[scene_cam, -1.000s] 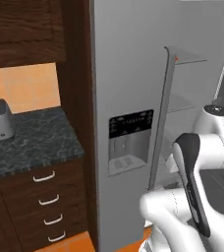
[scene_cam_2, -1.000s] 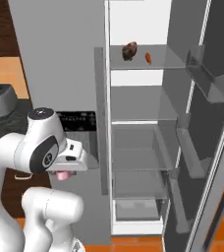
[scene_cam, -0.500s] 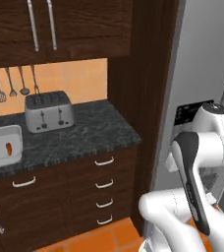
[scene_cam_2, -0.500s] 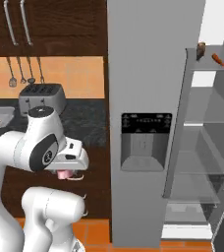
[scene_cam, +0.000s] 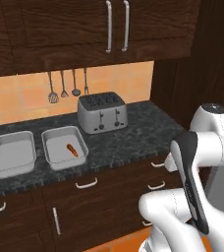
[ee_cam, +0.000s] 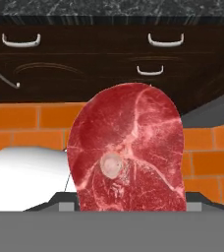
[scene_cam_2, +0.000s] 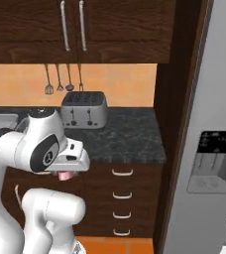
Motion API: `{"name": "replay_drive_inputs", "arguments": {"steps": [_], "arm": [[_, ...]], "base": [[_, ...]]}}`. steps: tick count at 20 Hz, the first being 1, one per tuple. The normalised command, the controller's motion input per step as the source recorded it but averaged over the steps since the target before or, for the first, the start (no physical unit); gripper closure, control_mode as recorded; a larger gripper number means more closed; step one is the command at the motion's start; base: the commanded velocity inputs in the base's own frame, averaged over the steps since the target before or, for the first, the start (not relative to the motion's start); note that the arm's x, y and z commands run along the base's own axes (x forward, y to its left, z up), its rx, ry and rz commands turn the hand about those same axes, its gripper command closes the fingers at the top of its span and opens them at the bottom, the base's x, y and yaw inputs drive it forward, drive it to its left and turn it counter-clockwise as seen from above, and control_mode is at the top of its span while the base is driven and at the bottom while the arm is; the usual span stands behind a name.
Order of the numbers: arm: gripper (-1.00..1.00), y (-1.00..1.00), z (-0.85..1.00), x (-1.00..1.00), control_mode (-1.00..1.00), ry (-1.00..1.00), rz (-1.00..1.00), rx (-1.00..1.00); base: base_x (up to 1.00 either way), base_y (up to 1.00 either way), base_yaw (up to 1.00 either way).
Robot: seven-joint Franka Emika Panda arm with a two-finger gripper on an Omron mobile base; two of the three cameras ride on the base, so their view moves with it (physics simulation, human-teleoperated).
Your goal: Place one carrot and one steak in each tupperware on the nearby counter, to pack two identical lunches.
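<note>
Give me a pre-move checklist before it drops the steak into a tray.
1. Pink-red marbled steak held in the end effector: ok.
2. Two light-grey rectangular trays on the black marbled counter: ok.
3. Right tray holds one orange carrot, no steak: ok.
4. Left tray bare inside, carrot still missing: not ok.
5. End effector over a tray: not ok; it sits low in front of the drawers.
6. Silver toaster stands apart from the trays: ok.
</note>
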Motion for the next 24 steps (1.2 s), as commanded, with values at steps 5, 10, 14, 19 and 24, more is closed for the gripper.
{"name": "replay_drive_inputs", "arguments": {"steps": [5,10,14,19,24], "arm": [[1.0,0.0,0.0,0.0,1.0,0.0,0.0,0.0],[1.0,0.0,0.0,0.0,1.0,0.0,0.0,0.0],[1.0,0.0,0.0,0.0,1.0,0.0,0.0,0.0],[1.0,-0.03,0.0,0.36,-1.0,0.05,0.1,0.0],[1.0,0.04,0.0,0.91,-1.0,0.0,0.35,0.0]], "base": [[0.04,1.0,0.08],[0.59,0.84,0.17],[0.63,0.0,0.13],[0.22,-0.02,0.05],[0.0,0.0,0.0]]}}
